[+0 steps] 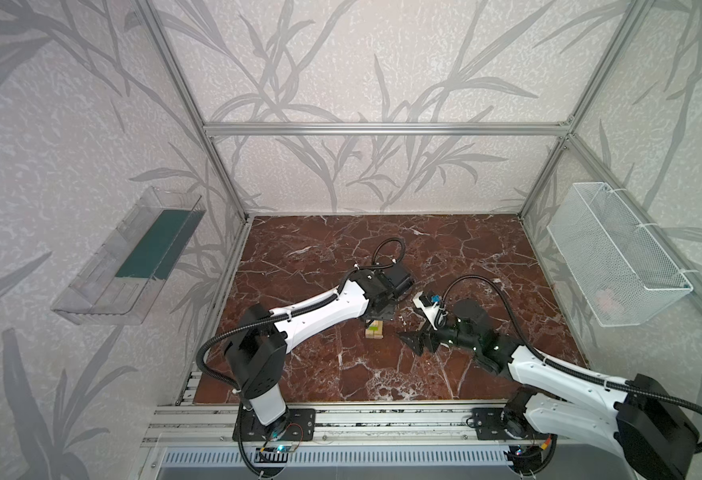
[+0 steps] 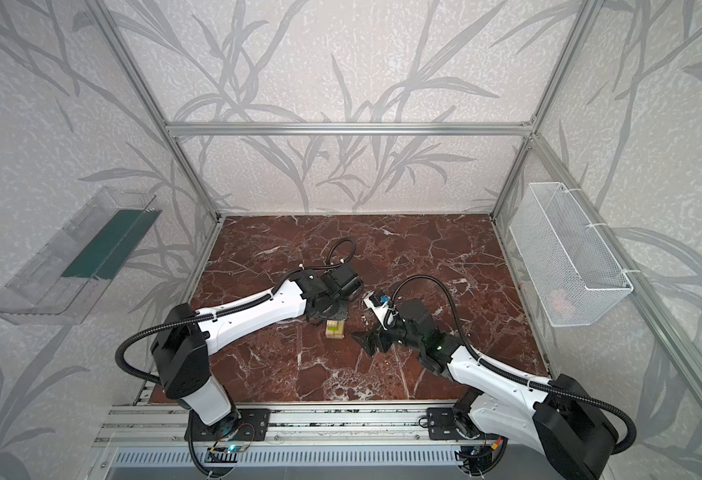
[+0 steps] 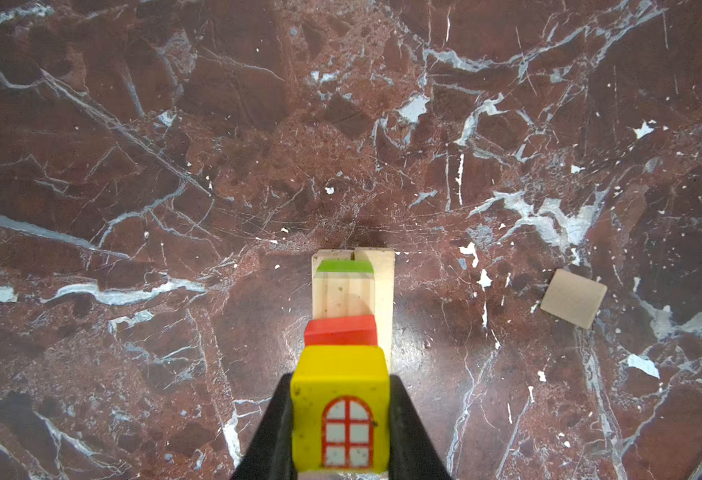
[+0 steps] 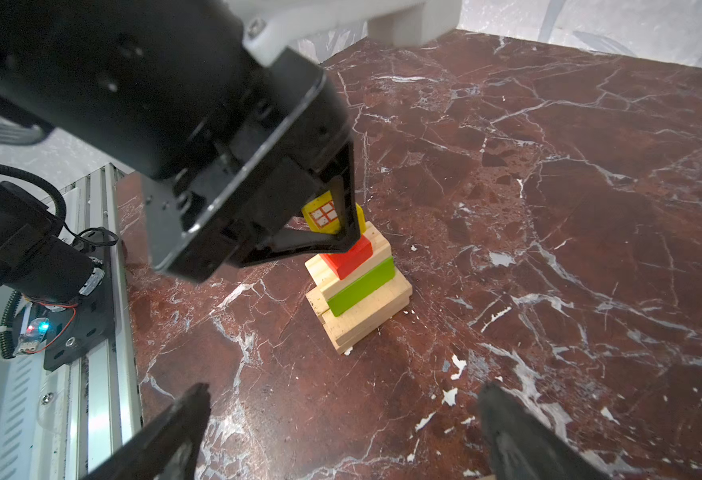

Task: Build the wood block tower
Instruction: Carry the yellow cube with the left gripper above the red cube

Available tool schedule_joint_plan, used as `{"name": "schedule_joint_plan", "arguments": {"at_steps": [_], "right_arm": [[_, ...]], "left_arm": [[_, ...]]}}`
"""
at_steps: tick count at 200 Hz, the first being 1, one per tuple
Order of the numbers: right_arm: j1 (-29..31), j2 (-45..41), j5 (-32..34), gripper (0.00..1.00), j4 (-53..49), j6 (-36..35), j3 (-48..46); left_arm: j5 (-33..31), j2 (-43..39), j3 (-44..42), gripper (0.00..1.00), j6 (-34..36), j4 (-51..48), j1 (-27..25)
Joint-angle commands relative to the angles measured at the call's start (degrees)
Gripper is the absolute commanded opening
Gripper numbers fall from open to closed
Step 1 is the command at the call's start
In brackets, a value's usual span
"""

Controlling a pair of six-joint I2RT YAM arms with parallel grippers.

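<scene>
Near the tower (image 3: 351, 291), one pale block (image 3: 573, 297) lies loose

Red-brown marble tabletop (image 1: 382, 374) with white veins, grey leaf-print wallpaper (image 1: 341, 62) behind aluminium frame bars (image 1: 382, 129), clear plastic bin (image 1: 92, 303) holding a dark green panel (image 1: 154, 245) on the left wall, white wire basket (image 1: 615, 257) on the right wall

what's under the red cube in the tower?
Seen: pale wood bars, then a lime-green bar, then lower pale bars. The face right beneath the red cube is covered.
</scene>
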Motion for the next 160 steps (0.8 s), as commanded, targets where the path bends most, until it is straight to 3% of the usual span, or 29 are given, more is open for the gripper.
{"name": "schedule_joint_plan", "arguments": {"at_steps": [1, 160], "right_arm": [[-0.4, -1.1, 0.8, 0.99, 0.8, 0.5, -0.7], [-1.2, -2.3, 1.8, 0.99, 0.8, 0.8, -1.3]], "left_arm": [[0.2, 0.1, 0.3, 0.09, 0.0, -2.2, 0.3], [0.5, 1.5, 0.1, 0.18, 0.4, -0.8, 0.9]]}}
